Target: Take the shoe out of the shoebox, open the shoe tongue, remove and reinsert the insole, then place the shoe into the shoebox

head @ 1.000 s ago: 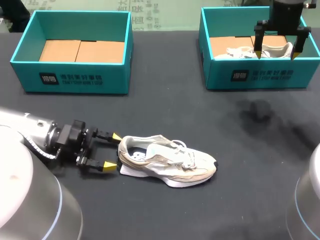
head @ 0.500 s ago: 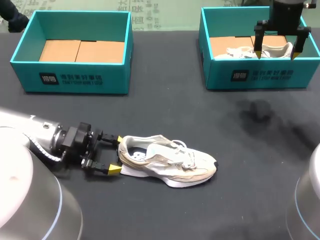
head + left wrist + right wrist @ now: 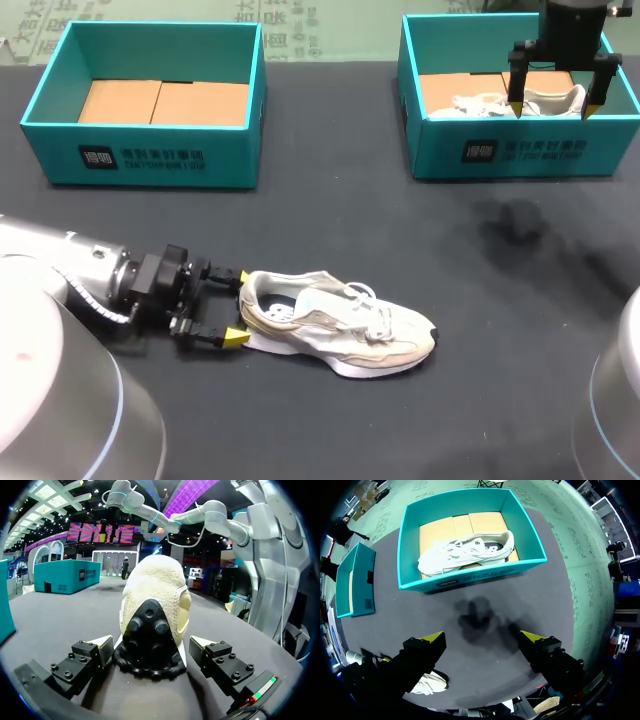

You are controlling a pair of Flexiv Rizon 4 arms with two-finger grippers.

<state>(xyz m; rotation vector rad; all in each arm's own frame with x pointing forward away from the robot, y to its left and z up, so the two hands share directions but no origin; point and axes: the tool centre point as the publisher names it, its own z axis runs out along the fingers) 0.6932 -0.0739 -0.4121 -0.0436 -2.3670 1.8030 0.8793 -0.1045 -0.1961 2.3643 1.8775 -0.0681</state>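
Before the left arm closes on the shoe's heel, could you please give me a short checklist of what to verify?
1. left gripper open: ok, its yellow tips stand wide apart.
2. Heel lined up: ok, the heel of the shoe sits centred between the two fingers in the left wrist view.
3. Fingers touching the heel: cannot tell, both tips are close beside it.
4. Shoe stable: ok, it rests upright on its sole on the table.
5. right gripper out of the way: ok, it hangs open above the table in front of the right shoebox, far from the shoe.
6. That box's contents: a second shoe lies inside, ok.
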